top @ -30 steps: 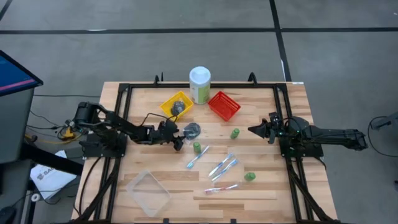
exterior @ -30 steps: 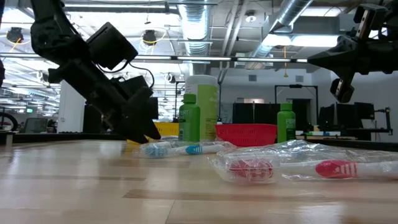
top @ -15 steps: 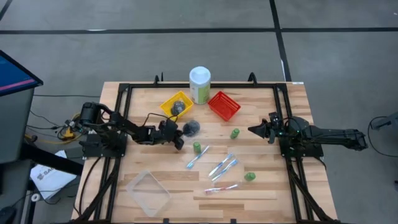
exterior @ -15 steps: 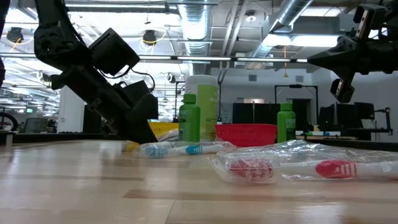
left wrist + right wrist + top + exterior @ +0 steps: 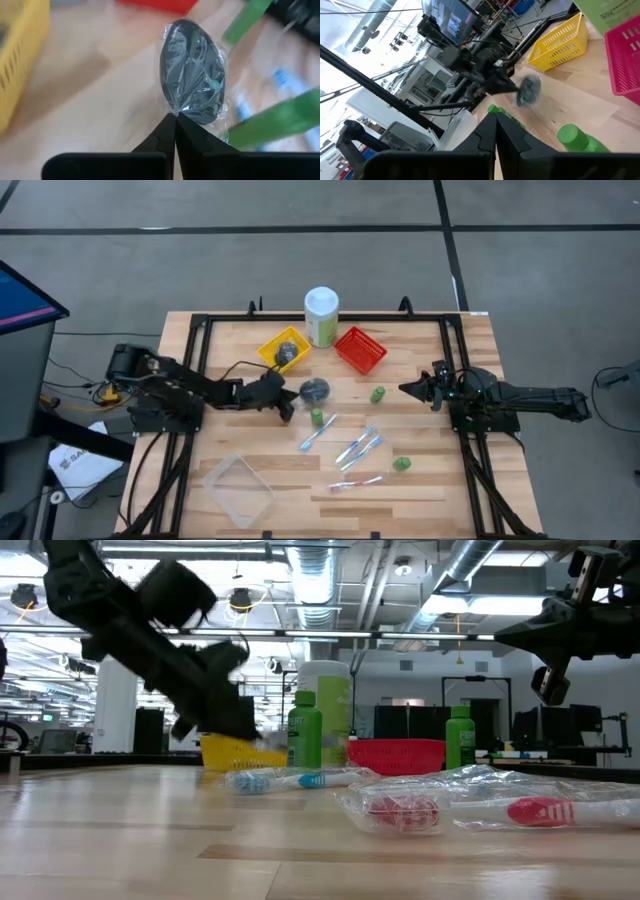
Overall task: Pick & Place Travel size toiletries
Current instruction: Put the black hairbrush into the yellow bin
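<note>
I take the yellow basket (image 5: 284, 349) as my landmark. My left gripper (image 5: 291, 393) sits just in front of it, toward the table's middle, fingers pressed together on the plastic wrap of a dark round tin (image 5: 194, 78), which hangs off the wood. A second dark tin (image 5: 288, 352) lies inside the basket. The red basket (image 5: 360, 350) stands to its right, past the tall pale-green canister (image 5: 322, 316). Three small green bottles (image 5: 317, 417) and the wrapped toothbrushes (image 5: 358, 447) lie scattered farther out in front. My right gripper (image 5: 404, 389) waits well to the right of the basket, fingers closed, pinching nothing.
</note>
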Tool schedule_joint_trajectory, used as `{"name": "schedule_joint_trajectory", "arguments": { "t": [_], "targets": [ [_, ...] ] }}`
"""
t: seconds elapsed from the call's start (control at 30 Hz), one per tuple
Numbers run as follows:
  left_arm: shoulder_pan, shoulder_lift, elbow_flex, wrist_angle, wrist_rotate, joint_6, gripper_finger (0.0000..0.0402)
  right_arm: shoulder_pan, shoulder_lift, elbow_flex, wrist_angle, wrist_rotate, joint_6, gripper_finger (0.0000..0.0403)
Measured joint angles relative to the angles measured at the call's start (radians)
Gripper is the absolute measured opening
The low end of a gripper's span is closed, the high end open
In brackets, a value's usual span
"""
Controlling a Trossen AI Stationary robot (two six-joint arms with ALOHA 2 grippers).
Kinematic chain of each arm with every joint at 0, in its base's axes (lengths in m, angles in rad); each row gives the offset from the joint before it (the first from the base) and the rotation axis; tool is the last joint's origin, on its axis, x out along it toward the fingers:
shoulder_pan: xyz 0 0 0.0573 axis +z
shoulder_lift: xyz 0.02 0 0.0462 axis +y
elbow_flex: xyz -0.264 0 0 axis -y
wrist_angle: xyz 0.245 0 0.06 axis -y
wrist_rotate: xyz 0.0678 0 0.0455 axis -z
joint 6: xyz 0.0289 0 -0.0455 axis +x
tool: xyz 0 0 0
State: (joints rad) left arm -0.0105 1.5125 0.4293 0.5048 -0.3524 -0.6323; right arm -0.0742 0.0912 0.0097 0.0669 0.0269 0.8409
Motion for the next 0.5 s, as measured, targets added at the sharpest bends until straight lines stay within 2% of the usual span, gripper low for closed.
{"name": "schedule_joint_trajectory", "arguments": {
  "t": [0.3, 0.5],
  "targets": [
    [0.044, -0.244, 0.001, -0.020, -0.213, 0.086, 0.0000, 0.000, 0.000, 0.000, 0.000, 0.000, -0.002, 0.0000],
    [0.159, -0.386, 0.001, -0.176, -0.272, 0.208, 0.0000, 0.000, 0.000, 0.000, 0.000, 0.000, -0.002, 0.0000]
  ]
}}
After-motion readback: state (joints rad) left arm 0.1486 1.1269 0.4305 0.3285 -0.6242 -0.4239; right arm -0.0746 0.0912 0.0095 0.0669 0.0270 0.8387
